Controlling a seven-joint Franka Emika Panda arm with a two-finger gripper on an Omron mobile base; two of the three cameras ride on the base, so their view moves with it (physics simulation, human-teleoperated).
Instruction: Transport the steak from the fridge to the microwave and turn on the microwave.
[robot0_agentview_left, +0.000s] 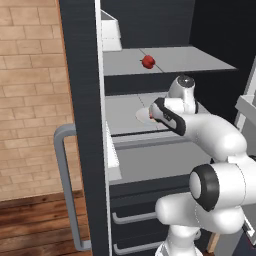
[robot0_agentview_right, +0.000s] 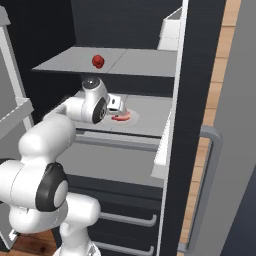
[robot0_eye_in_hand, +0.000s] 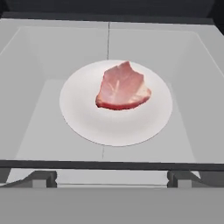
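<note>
Pincer (robot0_eye_in_hand: 112, 178): jaws at widest spread, holding nothing, touching nothing. Steak (robot0_eye_in_hand: 122, 87) at 12 o'clock of it, lying on white plate (robot0_eye_in_hand: 87, 122), fridge (robot0_agentview_left: 82, 125) shelf.

The steak (robot0_eye_in_hand: 122, 87) is laid on a plate (robot0_eye_in_hand: 83, 118), slightly toward 1 o'clock of the plate's centre in the hand view. The plate is set on the middle shelf (robot0_agentview_right: 150, 112) inside the fridge (robot0_agentview_left: 82, 100). An apple (robot0_agentview_left: 148, 61) is placed on the upper shelf (robot0_agentview_left: 200, 59), above and behind the plate. Below the middle shelf a tub drawer (robot0_agentview_left: 160, 162) is found, with lower drawers (robot0_agentview_left: 130, 220) beneath it. The gripper (robot0_eye_in_hand: 111, 177) is positioned at 6 o'clock of the plate, apart from it, jaws spread wide.
</note>
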